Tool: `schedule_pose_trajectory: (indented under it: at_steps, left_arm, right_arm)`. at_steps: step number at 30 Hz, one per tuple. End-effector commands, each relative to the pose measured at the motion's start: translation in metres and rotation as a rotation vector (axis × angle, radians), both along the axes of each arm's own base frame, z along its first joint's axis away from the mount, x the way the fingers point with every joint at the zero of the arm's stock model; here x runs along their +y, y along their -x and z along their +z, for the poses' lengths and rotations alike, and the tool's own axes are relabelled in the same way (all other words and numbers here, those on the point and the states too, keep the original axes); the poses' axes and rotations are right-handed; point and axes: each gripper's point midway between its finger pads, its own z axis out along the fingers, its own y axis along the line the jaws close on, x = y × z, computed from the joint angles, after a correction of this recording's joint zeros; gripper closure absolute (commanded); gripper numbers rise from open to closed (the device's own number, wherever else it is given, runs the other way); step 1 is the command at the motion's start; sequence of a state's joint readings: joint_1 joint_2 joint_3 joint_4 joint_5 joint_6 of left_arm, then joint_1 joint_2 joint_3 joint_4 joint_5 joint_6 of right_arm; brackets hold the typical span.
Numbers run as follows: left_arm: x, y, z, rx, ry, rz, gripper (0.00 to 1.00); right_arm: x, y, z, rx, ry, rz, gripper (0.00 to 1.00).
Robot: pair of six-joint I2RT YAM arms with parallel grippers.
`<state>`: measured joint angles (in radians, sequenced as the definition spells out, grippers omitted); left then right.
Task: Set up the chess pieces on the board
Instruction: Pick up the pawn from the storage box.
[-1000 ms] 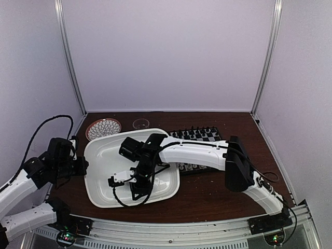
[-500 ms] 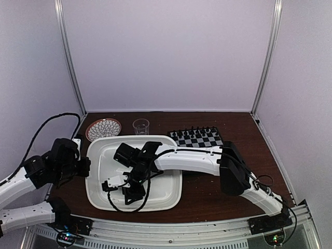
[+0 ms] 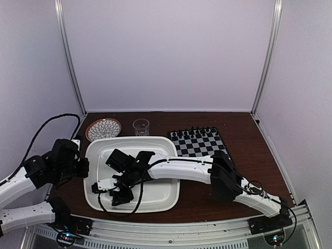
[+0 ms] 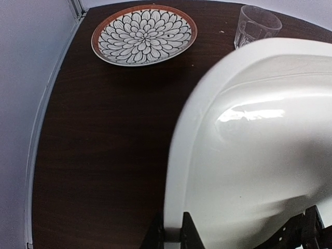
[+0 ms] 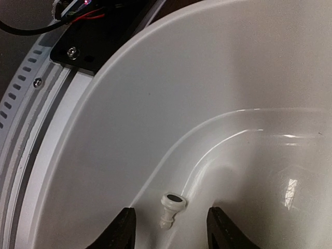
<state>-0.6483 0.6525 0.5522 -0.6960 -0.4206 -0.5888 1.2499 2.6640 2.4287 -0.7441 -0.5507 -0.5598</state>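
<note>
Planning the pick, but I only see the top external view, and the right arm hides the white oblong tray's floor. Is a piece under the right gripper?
Observer: Yes. The right wrist view shows one small white plastic chess piece lying on its side in a corner of the large white oblong tray.
Operator: Is that gripper ready?
Observer: The right gripper is open, one finger on either side of the piece, not touching it.
Operator: And the left one?
Observer: The left gripper pinches the tray's rim.
</note>
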Motion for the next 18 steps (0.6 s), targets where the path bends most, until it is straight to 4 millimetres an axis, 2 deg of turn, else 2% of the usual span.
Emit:
schedule_pose_trajectory:
  at_steps: [1,5,10,13,18]
  left_arm:
    - [-0.002,-0.009,0.022,-0.068,0.035,0.029,1.00]
    - [-0.001,-0.009,0.026,-0.076,0.047,0.033,1.00]
    - [-0.002,-0.009,0.027,-0.072,0.048,0.031,1.00]
    - [-0.002,-0.009,0.028,-0.070,0.053,0.040,1.00]
    - [0.002,-0.008,0.035,-0.085,0.080,0.073,1.00]
  right_arm:
    - [-0.003,0.008,-0.037,-0.023,0.075,-0.014,0.52]
    - [-0.012,-0.007,-0.055,-0.122,0.135,-0.058,0.60]
    - [-0.022,-0.021,-0.061,-0.197,0.182,-0.106,0.70]
    - [-0.021,-0.026,-0.055,-0.225,0.179,-0.126,0.76]
    - [-0.015,-0.037,-0.024,-0.283,0.146,-0.151,0.88]
